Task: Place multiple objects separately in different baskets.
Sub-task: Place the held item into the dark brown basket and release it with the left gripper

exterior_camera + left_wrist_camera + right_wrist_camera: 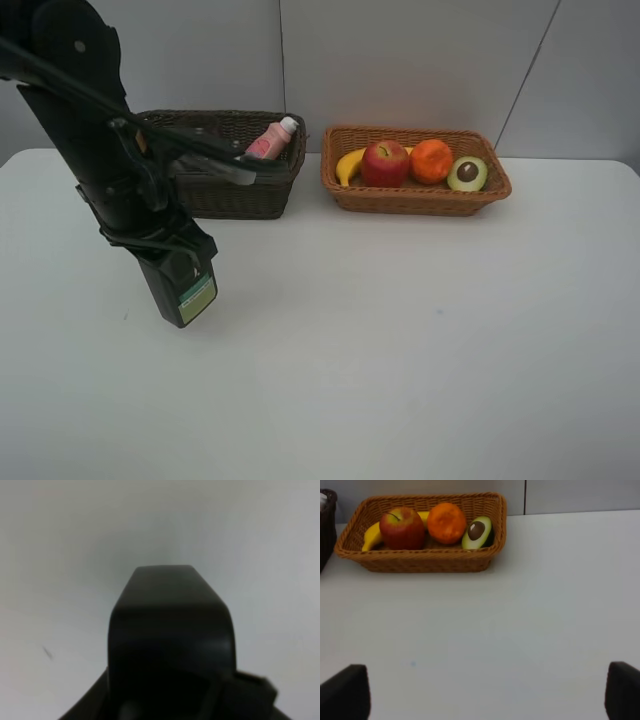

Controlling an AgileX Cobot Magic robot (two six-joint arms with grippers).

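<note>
Sorting nearly complete: fruit grouped, one dark bottle at the left arm

Exterior high view: the light basket [415, 200] held the banana [349, 165], apple [384, 164], orange [431, 161] and avocado half [467, 174]; the dark basket [235, 195] held the small pink bottle [270, 140], leaning on its rim. The left arm carried a dark bottle [183, 285] with a green label above the bare worktop [400, 350], judged the last item outstanding. Left wrist view: a blurred dark shape [170, 640] stood in the lower middle of the frame against the pale worktop; whether the left fingers were clamped could not be told. Right wrist view: the right fingers [480, 692] stood wide apart and empty, facing the fruit basket
</note>
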